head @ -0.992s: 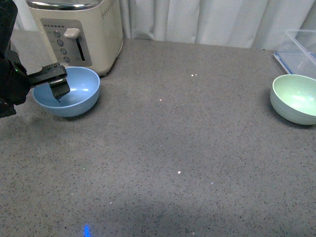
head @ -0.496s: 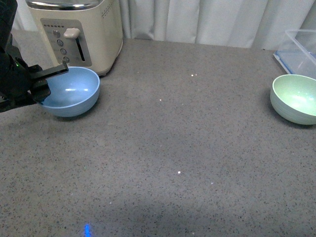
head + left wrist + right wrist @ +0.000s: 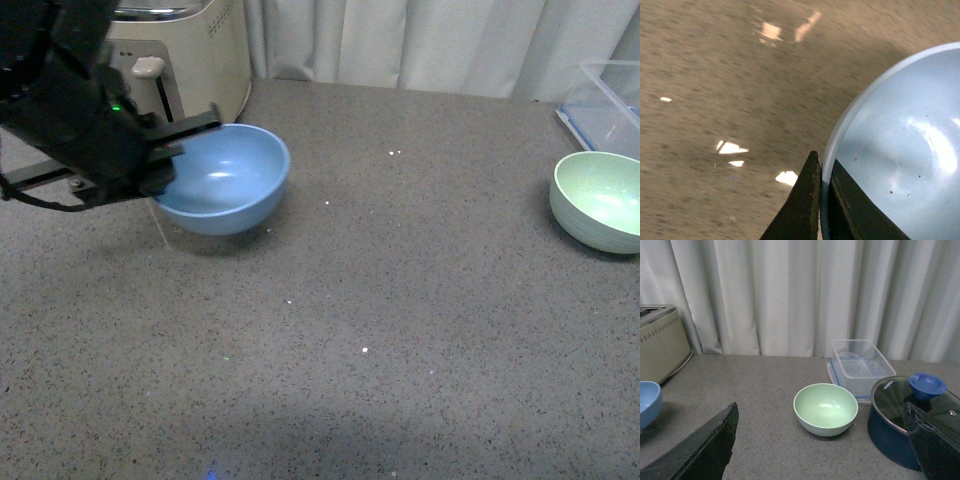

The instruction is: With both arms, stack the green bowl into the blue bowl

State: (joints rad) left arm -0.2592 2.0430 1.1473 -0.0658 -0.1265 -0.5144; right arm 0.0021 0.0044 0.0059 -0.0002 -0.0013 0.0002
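blue bowl (image 3: 228,178) | rim pinched, part-hidden by left claw (image 3: 190,140) | green bowl (image 3: 600,200) edge-cropped

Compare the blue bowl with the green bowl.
The blue bowl is light blue; the green bowl pale mint. The blue bowl's rim is pinched by the left gripper; no gripper holds the green bowl. The blue bowl is by the toaster, the green bowl by the clear container. Both are round, empty, similar-sized.
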